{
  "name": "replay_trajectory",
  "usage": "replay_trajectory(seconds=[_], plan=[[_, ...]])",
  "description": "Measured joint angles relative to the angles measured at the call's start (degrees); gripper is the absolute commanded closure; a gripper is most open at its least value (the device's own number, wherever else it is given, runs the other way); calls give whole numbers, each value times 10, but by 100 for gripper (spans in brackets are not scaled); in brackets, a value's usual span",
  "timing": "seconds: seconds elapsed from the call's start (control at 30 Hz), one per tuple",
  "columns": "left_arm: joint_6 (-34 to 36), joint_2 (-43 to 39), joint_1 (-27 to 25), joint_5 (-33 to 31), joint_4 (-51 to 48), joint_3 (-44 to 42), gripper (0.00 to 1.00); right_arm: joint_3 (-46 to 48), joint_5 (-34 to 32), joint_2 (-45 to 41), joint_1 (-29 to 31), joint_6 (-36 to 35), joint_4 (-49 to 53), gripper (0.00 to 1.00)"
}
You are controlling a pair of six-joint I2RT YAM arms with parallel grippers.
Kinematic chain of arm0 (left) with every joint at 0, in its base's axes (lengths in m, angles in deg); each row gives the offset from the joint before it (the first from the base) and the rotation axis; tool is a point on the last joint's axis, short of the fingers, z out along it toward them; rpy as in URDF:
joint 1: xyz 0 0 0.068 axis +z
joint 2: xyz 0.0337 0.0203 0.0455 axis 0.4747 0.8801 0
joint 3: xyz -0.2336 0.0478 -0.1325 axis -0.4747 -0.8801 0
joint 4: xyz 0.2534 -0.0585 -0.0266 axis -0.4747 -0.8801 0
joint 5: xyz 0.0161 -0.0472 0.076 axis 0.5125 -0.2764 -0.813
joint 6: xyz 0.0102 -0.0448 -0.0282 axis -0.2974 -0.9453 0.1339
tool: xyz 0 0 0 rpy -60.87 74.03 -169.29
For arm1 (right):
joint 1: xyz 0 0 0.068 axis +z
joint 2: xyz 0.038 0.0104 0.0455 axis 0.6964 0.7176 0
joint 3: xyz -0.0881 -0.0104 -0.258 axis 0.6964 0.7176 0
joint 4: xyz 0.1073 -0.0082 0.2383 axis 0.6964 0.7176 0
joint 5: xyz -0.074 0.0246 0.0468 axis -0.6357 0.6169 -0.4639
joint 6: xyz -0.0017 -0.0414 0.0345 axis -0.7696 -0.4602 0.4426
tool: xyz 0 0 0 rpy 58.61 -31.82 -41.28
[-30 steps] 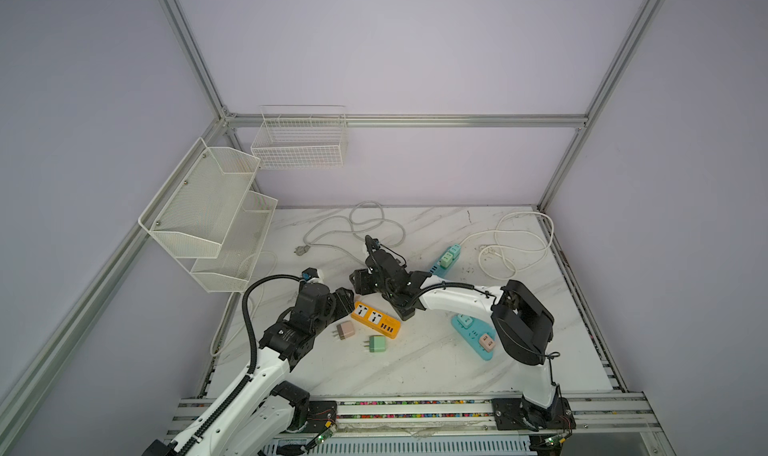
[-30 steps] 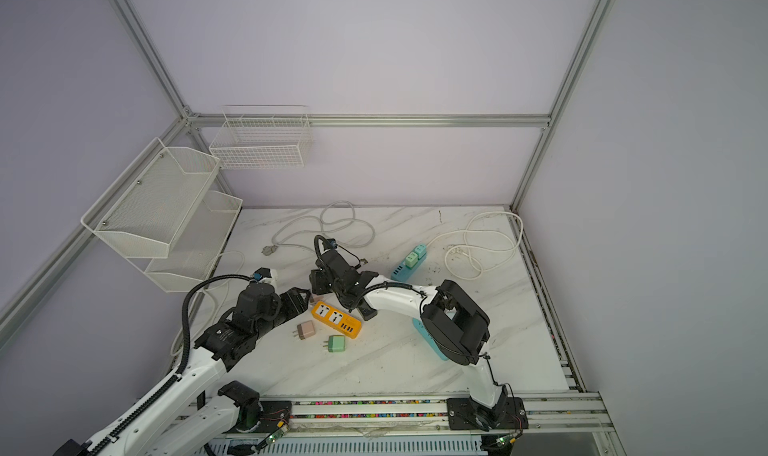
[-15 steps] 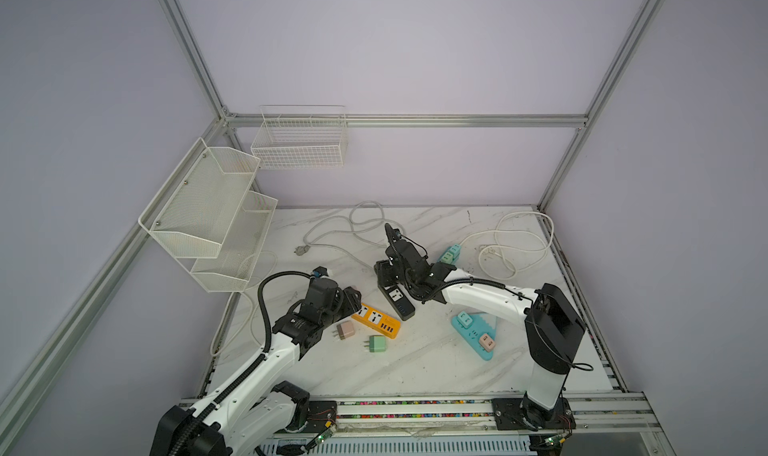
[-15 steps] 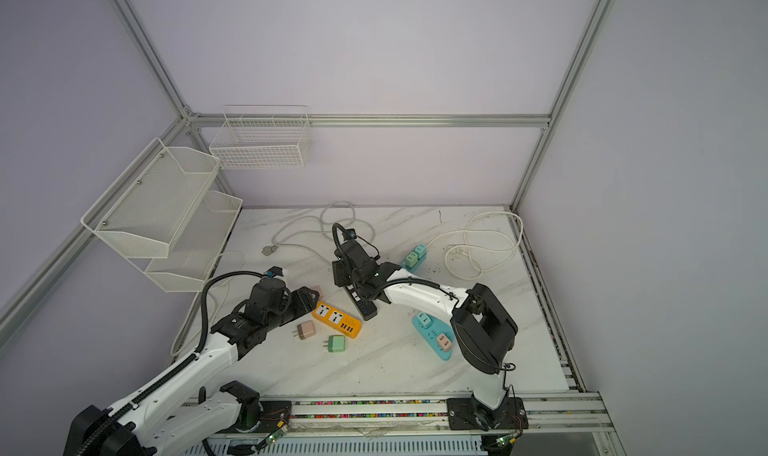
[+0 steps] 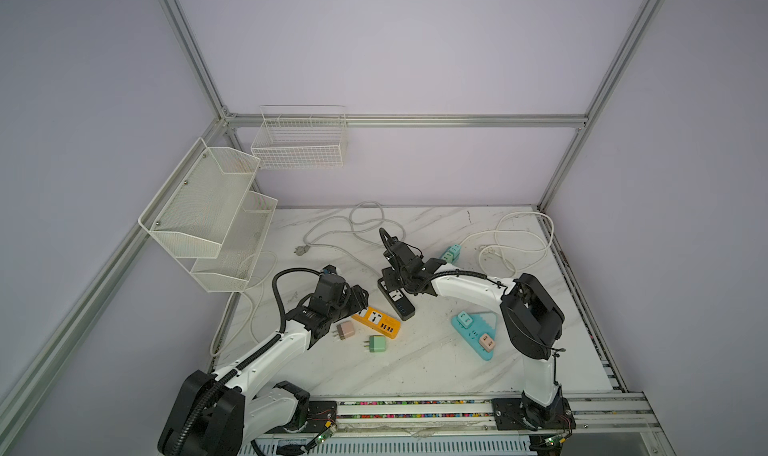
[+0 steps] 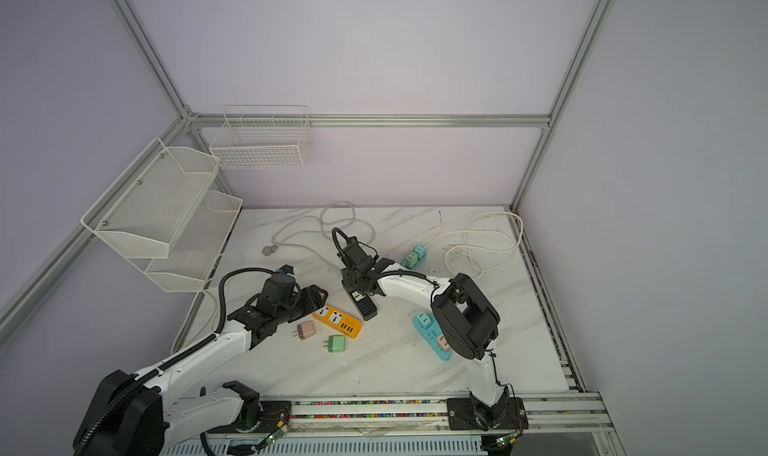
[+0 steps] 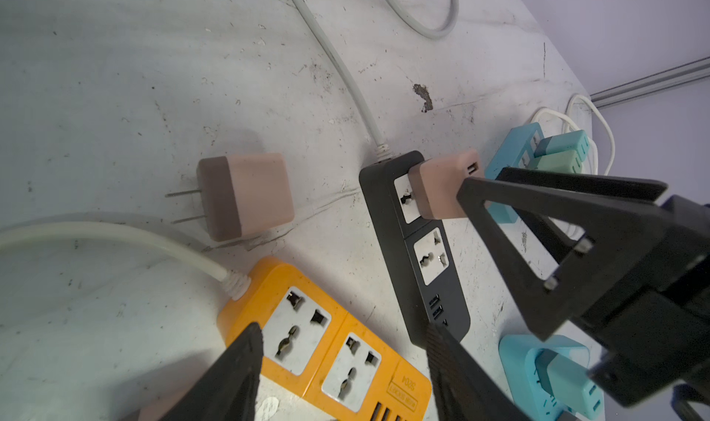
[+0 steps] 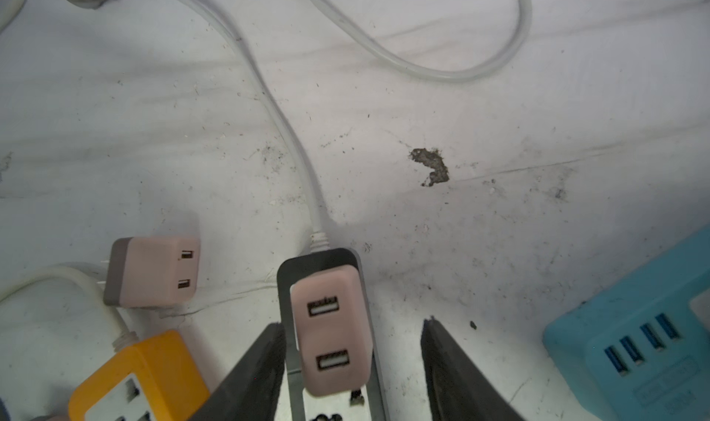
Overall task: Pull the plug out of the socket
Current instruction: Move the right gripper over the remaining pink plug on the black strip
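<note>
Right wrist view: the pink plug (image 8: 330,334) sits in the end socket of the black power strip (image 8: 322,256), between the open jaws of the right pincer (image 8: 353,323) — not yet gripped. Centre, close squarely on its sides, then pull straight out — the left pincer (image 7: 344,325), open and empty by the orange strip (image 7: 307,342), could brace.

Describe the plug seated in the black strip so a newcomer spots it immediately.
On the marble table, find the black power strip beside the orange strip. A pink plug stands in its socket nearest the cord, unlike its pink twin lying loose.
</note>
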Motion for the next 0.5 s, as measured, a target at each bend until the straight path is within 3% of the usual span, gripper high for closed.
replay_trajectory(seconds=[0.5], plan=[[-1, 17, 0, 0, 28, 0, 31, -30, 5, 52, 0, -37, 9, 47]])
